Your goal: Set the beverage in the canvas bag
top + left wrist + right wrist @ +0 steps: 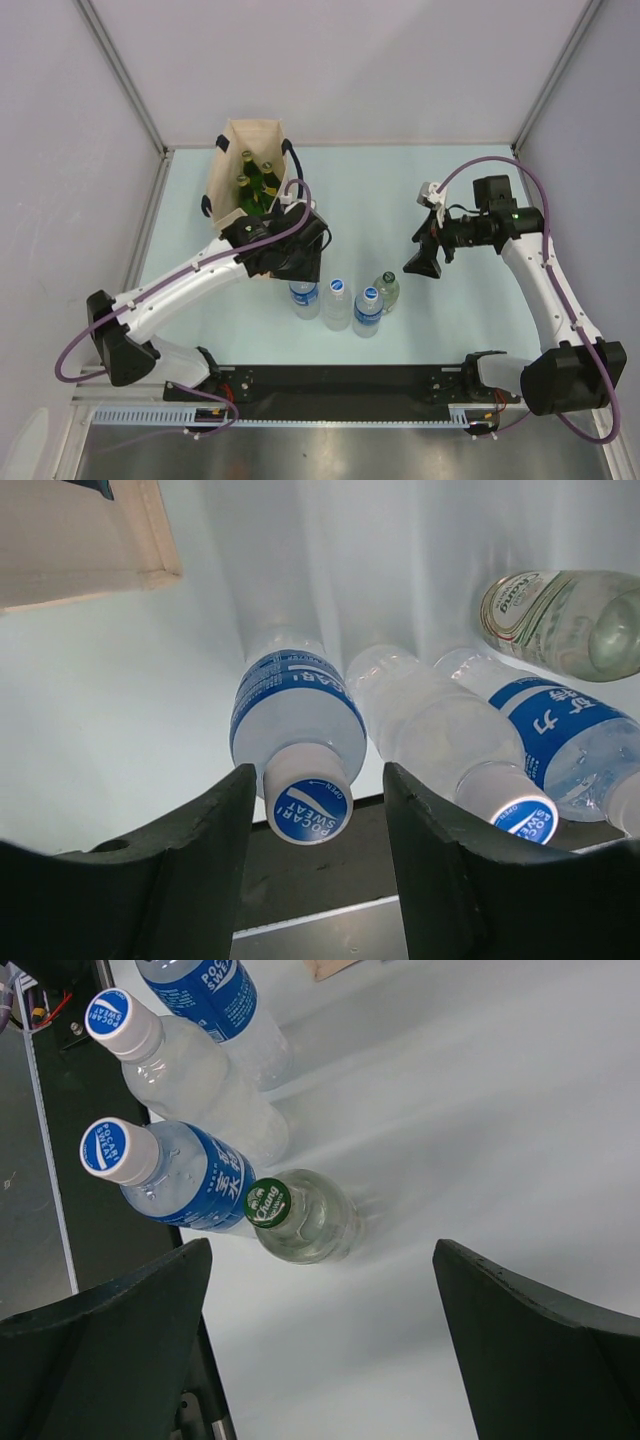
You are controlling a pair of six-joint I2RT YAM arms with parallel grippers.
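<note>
- The left gripper [318, 782], jaws part-wide, straddles the Pocari Sweat bottle [295, 715] at its cap and is not clamped; so high a grip could slip.
- The clear bottle [430, 720] just beside could topple.
- The canvas bag [228, 170] behind holds green bottles [255, 180], so entry is tight.
- The right gripper [320, 1260] hangs wide, empty.

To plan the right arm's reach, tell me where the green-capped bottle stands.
In the top view the green-capped bottle stands upright, rightmost in its row, just right of a blue-capped bottle.
</note>
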